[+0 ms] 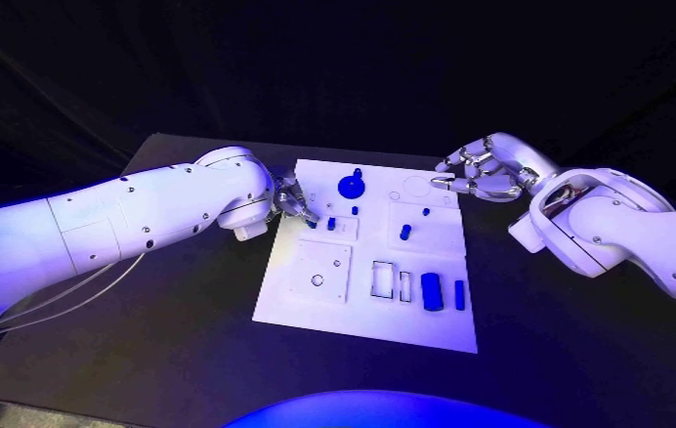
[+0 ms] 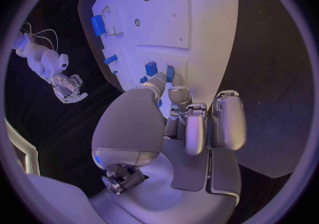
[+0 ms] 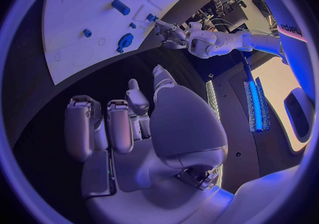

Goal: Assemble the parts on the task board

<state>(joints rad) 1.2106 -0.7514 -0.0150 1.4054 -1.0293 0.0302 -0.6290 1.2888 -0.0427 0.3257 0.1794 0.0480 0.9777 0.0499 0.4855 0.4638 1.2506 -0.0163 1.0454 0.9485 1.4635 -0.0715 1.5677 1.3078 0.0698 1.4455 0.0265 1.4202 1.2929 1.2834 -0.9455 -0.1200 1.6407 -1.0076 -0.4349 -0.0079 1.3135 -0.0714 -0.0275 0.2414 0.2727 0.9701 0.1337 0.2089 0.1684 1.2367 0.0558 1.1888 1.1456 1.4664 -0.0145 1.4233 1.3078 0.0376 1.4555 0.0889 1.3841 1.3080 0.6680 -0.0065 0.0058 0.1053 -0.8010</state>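
Task board (image 1: 321, 303), a white plate, lies in the middle of your black surface (image 1: 169, 350), square between the two arms so that either can reach it. Your left hand (image 1: 292, 202) is down at the board's left edge, its fingertips (image 2: 158, 80) at a small blue part (image 2: 151, 68) there; you cannot tell from these views whether the part is pinched or merely touched, though the other fingers are curled in. That placement reads as the end of setting a part down. Your right hand (image 1: 481, 176) hovers at the board's far right corner with its fingers partly curled and holding nothing, apparently parked clear of the work. Count the blue pieces in the head view and you get about seven: one round knobbed part (image 1: 350, 187) near the far edge, two upright bars (image 1: 431, 291) at the near right, and roughly four small pegs (image 1: 404, 232) mid-board, some too small to tell apart. Several recesses (image 1: 382, 279) in the plate stand unfilled, so assembly looks far from finished.
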